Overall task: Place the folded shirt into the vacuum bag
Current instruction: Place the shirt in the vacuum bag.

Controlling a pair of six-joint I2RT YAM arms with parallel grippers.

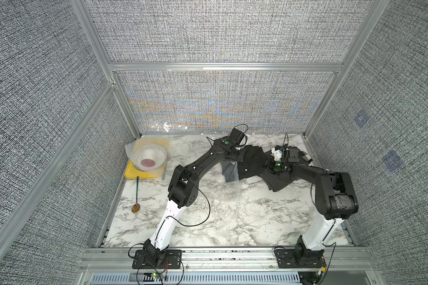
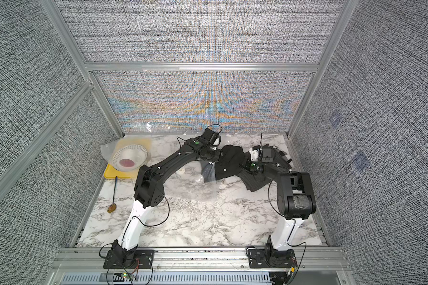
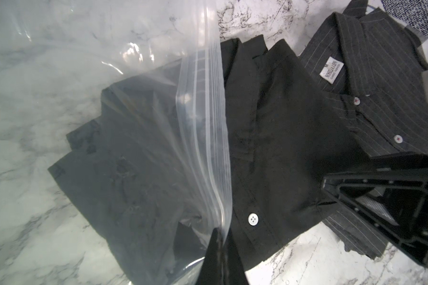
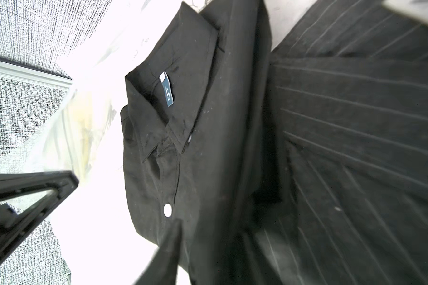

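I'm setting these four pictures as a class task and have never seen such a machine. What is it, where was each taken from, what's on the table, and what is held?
A left arm and a right arm, both robotic, stand at the edge of a marble table. Both top views look down on everything; each wrist view comes from a camera on one arm. The left gripper is shut on the zip edge of the vacuum bag. A folded black shirt lies partly inside. The right gripper has its jaws apart at that shirt's edge. A pinstriped shirt lies beside it. Aside sit a yellow tray, a white basket and a spoon.
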